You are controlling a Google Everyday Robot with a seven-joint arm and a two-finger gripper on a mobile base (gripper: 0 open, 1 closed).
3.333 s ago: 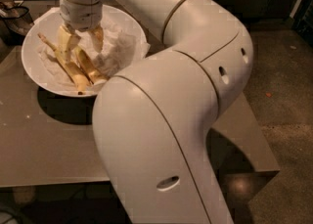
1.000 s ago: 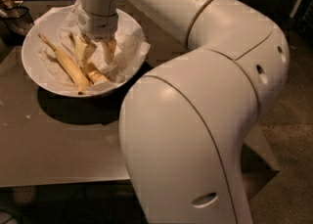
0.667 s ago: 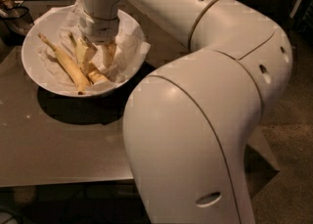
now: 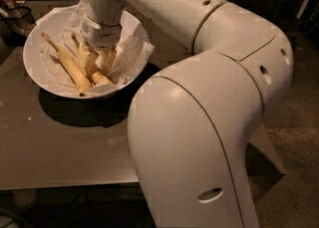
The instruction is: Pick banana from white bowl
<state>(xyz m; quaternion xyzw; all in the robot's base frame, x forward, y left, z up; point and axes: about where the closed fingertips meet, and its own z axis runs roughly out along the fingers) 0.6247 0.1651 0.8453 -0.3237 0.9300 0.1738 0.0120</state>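
The white bowl (image 4: 35,67) stands on the table at the upper left, lined with crumpled white paper (image 4: 132,55). Bananas (image 4: 70,66) lie in it, one long one pointing from upper left to lower right. My gripper (image 4: 97,58) reaches down into the middle of the bowl, among the bananas, under the wrist (image 4: 102,23). Its fingers look yellowish against the fruit, and I cannot tell them apart from the bananas. The big white arm (image 4: 199,122) fills the right and lower part of the view.
The grey table (image 4: 60,147) carries the bowl; its front edge runs along the bottom left. A dark object (image 4: 15,15) sits at the far left behind the bowl. Dark floor (image 4: 294,137) lies to the right.
The arm's near link has swung further right and closer to the camera. The gripper has moved lower in the bowl among the bananas, and a little sideways.
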